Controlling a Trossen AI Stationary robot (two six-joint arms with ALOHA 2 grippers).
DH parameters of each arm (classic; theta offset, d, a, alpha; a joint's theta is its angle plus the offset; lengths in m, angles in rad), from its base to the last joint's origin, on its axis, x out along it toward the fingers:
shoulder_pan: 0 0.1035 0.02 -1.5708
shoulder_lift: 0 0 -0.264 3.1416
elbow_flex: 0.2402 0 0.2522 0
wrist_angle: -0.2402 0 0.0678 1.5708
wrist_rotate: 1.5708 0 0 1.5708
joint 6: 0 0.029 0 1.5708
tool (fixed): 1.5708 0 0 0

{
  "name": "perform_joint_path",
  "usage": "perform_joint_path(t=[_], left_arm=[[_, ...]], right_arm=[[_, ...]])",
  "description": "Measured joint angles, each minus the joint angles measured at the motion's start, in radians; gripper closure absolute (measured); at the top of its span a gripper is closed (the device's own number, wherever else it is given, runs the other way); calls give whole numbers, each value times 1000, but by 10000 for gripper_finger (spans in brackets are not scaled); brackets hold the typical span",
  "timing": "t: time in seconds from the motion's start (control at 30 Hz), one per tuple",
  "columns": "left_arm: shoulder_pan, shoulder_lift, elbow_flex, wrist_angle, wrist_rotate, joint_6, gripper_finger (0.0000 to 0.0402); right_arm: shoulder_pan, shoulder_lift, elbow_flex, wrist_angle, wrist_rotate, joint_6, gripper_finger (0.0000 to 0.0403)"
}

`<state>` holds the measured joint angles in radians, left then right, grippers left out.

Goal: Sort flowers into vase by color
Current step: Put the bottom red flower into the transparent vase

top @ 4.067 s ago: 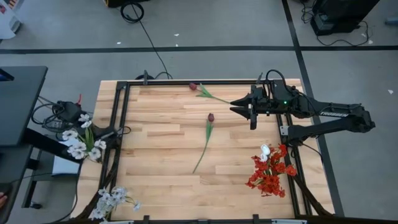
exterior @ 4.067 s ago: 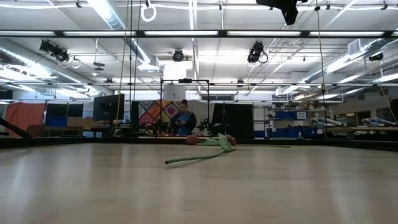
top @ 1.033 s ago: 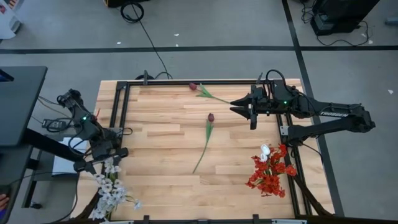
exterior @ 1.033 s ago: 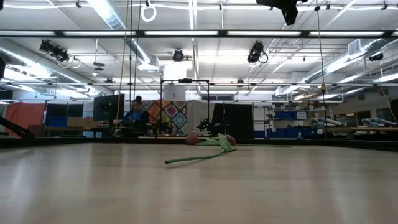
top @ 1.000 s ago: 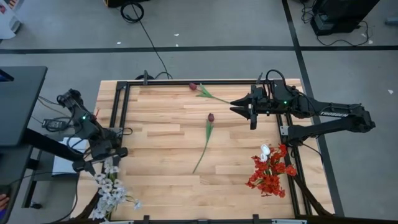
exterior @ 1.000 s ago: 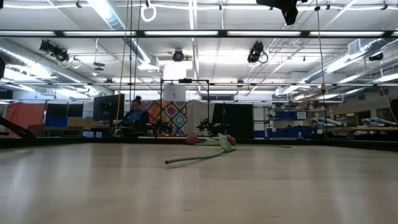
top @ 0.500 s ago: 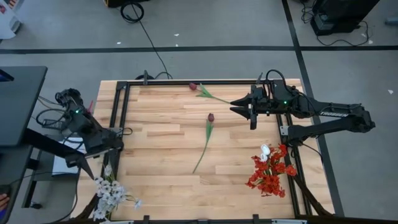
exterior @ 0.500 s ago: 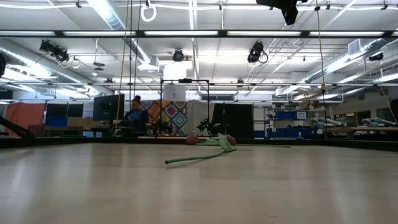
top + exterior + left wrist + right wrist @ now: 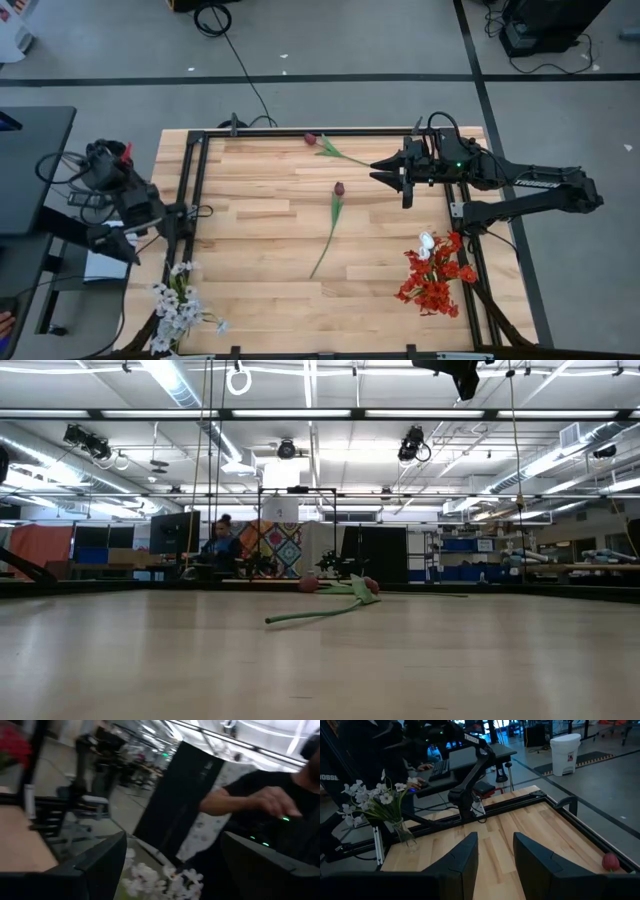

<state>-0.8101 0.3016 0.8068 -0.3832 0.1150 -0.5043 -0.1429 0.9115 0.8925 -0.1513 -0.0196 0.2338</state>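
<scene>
— Which step are they on?

— White sprays sit in the vase at the table's left front corner; red blooms at its right front. Two dark tulips lie mid-table.

— And the grippers?

— Left gripper hangs off the table's left edge, fingers spread, empty. Right gripper hovers near the back tulip, fingers parted. I'd guess a tulip pickup comes next.

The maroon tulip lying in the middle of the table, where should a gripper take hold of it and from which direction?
Grip the maroon tulip at mid-stem, from straight above, jaws closing across the stem. It lies flat with bare table on both sides; the bud looks bulkier and easier to crush.
</scene>
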Motion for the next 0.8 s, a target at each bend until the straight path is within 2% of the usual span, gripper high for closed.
perform_joint_path(t=[0.27, 0.47, 0.57, 0.67, 0.8], left_arm=[[0, 0, 21, -43, -139, -6, 72], [0, 27, 21, -39, -447, -18, 85], [1, 84, 21, -39, -578, -17, 102], [32, 165, 21, -42, -665, -15, 115], [152, 307, 21, -40, -694, -53, 121]], right_arm=[[0, 0, 0, 0, 0, 0, 271], [0, 0, 0, 0, 0, 0, 271], [0, 0, 0, 0, 0, 0, 271], [0, 0, 0, 0, 0, 0, 271], [0, 0, 0, 0, 0, 0, 271]])
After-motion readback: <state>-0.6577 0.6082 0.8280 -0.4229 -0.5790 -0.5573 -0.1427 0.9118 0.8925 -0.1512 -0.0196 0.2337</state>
